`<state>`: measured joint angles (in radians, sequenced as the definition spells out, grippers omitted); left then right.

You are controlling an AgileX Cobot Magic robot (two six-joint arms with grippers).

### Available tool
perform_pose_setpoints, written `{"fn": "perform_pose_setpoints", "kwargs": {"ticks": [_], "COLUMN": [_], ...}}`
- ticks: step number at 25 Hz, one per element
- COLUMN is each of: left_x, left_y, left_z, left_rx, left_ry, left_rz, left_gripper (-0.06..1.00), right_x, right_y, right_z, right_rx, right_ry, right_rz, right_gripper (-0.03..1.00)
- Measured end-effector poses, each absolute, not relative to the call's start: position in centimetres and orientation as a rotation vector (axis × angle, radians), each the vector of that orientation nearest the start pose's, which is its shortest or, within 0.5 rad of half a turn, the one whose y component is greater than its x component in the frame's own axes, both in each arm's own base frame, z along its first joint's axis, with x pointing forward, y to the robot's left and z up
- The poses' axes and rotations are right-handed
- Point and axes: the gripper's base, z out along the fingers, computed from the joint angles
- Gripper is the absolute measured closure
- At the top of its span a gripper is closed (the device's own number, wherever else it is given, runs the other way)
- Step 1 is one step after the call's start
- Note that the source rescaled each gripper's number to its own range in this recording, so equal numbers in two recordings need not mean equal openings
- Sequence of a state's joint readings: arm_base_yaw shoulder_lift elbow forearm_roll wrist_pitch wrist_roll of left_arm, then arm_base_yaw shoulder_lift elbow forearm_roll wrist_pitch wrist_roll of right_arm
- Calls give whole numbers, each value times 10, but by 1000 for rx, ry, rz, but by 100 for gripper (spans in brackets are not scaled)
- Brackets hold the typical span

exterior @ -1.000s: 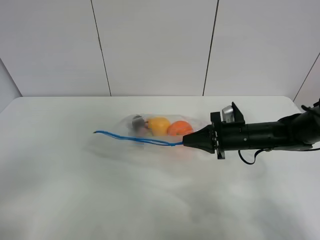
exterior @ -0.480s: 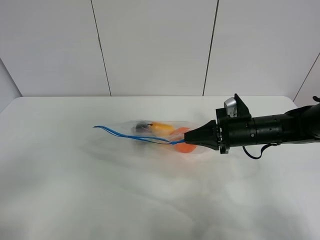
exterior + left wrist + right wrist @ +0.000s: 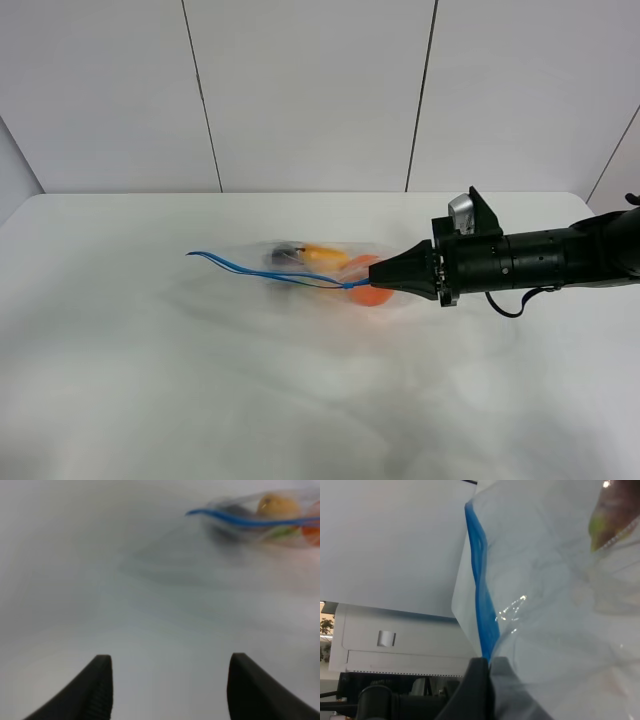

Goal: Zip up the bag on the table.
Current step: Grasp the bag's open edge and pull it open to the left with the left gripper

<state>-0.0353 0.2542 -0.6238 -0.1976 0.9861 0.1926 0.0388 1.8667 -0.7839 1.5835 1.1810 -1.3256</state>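
Note:
The clear plastic bag (image 3: 315, 268) hangs lifted above the white table (image 3: 200, 380), with an orange (image 3: 368, 290), a yellow pear (image 3: 322, 254) and a dark eggplant (image 3: 285, 255) inside. Its blue zipper strip (image 3: 270, 273) runs left from my right gripper (image 3: 372, 281), which is shut on the strip's right end. The right wrist view shows the closed fingers (image 3: 482, 685) pinching the blue strip (image 3: 482, 610). My left gripper (image 3: 167, 680) is open and empty, high over the table, with the bag (image 3: 265, 520) far ahead of it. The left arm is out of the exterior view.
White wall panels (image 3: 310, 90) stand behind the table's far edge. The right arm (image 3: 540, 262) stretches in from the right edge over the table.
From one second ago to half a second ago my right gripper lifted the bag's right end and drew back slightly to the right, so the fruits hang lower. Since then only my left gripper has moved.

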Motion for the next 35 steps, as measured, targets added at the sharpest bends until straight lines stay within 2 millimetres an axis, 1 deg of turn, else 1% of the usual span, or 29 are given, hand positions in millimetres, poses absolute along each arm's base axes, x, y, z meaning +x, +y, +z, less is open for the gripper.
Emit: {"fn": "perform_pose_setpoints", "kwargs": {"ticks": [2,6,7,10,11,15,19,23,29,33,35], "left_x": [45,88,99,127,142,166,179,186,187,187,186], "left_y": [-18,-23,-24,-27,-29,-35,-40,-42,-43,-45,-46], "left_z": [324,336,336,333,328,314,305,301,301,303,302], "left_rx": [250,279,291,347,395,485,532,571,566,535,556], "left_ry": [2055,2060,2073,2116,2143,2178,2192,2191,2185,2176,2174], "left_rz": [-150,-180,-184,-194,-204,-254,-303,-322,-343,-389,-392], "left_gripper": [-6,-6,-6,-6,-6,-6,-6,-6,-6,-6,-6], "right_x": [290,290,290,290,290,290,290,291,291,291,291], "right_y": [96,95,95,95,95,95,95,95,95,95,95], "right_z": [155,155,155,155,155,155,155,155,154,154,154], "right_rx": [-200,-201,-201,-200,-200,-200,-200,-199,-195,-194,-194], "right_ry": [2305,2305,2305,2305,2305,2305,2305,2306,2311,2312,2312], "right_rz": [1610,1609,1609,1608,1608,1608,1608,1605,1594,1591,1591], "right_gripper": [96,96,96,96,96,96,96,96,96,96,96]}}
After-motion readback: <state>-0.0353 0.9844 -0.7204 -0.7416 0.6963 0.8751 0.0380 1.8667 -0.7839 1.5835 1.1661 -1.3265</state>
